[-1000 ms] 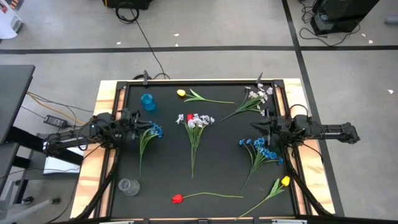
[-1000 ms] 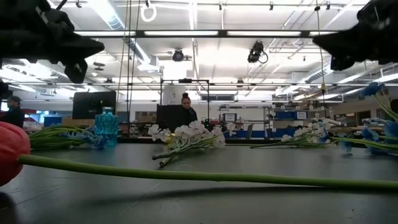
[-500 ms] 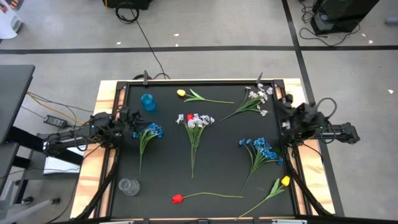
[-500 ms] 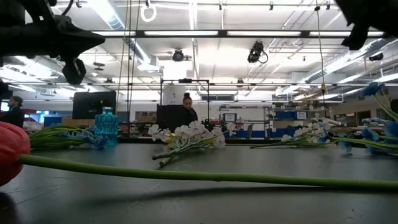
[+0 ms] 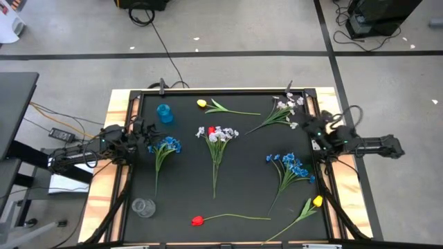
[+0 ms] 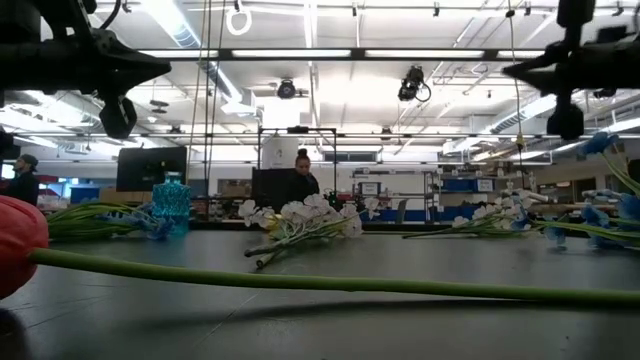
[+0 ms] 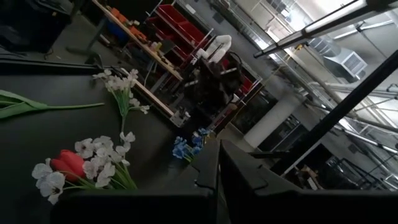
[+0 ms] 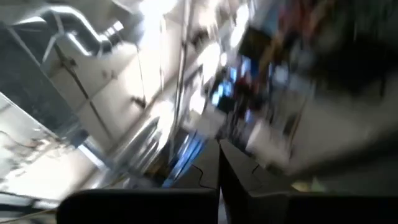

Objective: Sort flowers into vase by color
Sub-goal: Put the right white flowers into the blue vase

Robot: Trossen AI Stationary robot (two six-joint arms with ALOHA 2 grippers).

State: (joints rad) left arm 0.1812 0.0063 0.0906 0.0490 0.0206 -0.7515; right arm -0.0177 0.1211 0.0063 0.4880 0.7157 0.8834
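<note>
Flowers lie flat on the black tabletop: a yellow tulip, a white spray, a white bunch with a red bloom, two blue sprays, a red tulip and a second yellow tulip. A blue vase stands at the far left and a clear glass vase at the near left. My left gripper hovers shut at the left edge beside the left blue spray. My right gripper hovers shut at the right edge, above the table between the white spray and the right blue spray.
A raised black frame and wooden borders ring the tabletop. Bare tabletop lies between the middle bunch and the right blue spray. In the low view a person stands in the room beyond the table's far edge.
My right gripper has drawn back from over the tabletop toward the table's right and far edges and has rolled about its own axis, staying above the table. No flower has moved.
</note>
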